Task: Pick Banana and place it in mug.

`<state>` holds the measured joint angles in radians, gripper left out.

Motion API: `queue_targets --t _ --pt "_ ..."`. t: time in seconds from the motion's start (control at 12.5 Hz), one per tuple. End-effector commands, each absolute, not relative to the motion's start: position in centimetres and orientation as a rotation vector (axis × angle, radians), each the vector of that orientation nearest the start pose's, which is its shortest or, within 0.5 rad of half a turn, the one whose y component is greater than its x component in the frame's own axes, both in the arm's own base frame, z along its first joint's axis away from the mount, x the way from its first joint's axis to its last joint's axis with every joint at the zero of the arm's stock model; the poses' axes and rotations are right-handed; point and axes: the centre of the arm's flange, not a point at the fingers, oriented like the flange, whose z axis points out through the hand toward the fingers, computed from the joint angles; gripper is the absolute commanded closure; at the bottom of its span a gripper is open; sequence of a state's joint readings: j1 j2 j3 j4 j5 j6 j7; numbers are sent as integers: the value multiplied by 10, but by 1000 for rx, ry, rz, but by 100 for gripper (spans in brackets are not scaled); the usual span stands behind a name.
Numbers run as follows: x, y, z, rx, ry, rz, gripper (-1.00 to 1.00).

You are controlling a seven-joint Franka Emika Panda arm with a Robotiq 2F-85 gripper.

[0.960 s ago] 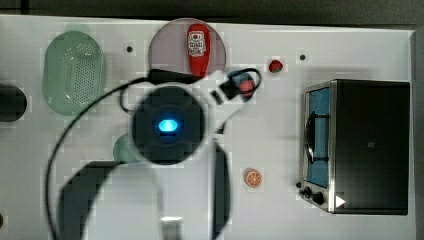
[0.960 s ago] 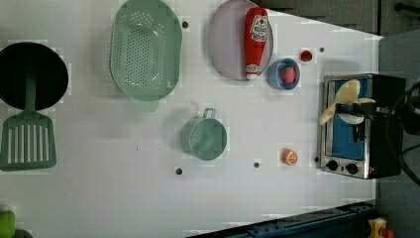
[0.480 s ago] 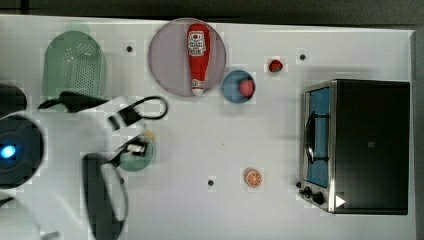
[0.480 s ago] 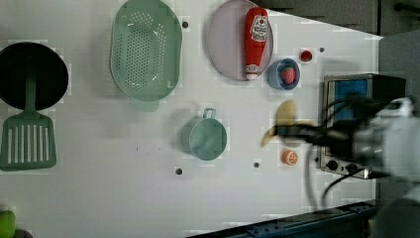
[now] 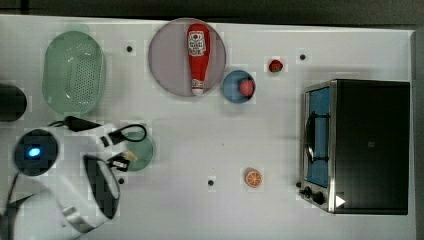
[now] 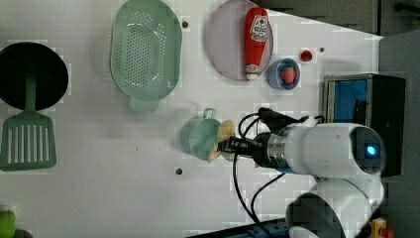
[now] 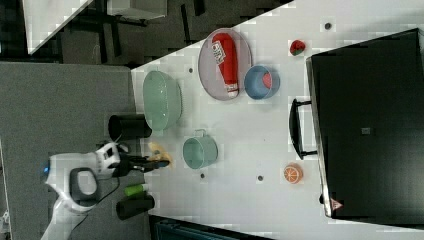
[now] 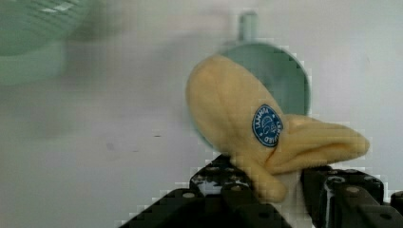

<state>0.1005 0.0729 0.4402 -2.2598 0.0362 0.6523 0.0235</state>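
My gripper (image 6: 222,146) is shut on the pale yellow banana (image 6: 226,133) and holds it above the table. In the left view the banana overlaps the right rim of the teal mug (image 6: 198,140). The top view puts the banana (image 5: 131,156) over the mug's (image 5: 144,149) left edge, with the gripper (image 5: 122,161) beside it. In the right view the banana (image 7: 156,148) hangs to the left of the mug (image 7: 200,151). The wrist view has the banana (image 8: 237,114), with a blue sticker, pinched low between the fingers (image 8: 223,190), and the mug's opening (image 8: 287,83) behind it.
A pale green colander (image 5: 74,70) lies at the top view's upper left. A plate (image 5: 167,60) carries a ketchup bottle (image 5: 197,55). A blue bowl (image 5: 229,89), an orange slice (image 5: 253,178) and a toaster oven (image 5: 370,145) lie to the right. A spatula (image 6: 27,144) is at the left view's left.
The arm carried the banana from beside the toaster oven across the table to the mug, moving toward the left view's left. The grip on the banana stayed the same.
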Motion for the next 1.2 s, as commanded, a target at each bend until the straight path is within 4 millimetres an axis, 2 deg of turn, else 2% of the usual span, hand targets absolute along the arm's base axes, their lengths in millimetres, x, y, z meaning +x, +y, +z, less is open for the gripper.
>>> queue_targets --t 0.08,0.24,0.32,0.56,0.64,0.8,0.96,1.2 --pt "460 243 319 -3070 617 135 30" --pt "463 242 310 -3051 621 111 29" --pt "460 242 303 -3051 620 119 -1" --pt "463 243 308 -3030 616 67 -68" --pt "464 243 310 -3027 618 58 -96" --pt "472 242 323 -3006 630 10 -100" --pt "489 225 355 -2965 716 -71 -100" --pt "513 176 429 -2934 863 -135 -100"
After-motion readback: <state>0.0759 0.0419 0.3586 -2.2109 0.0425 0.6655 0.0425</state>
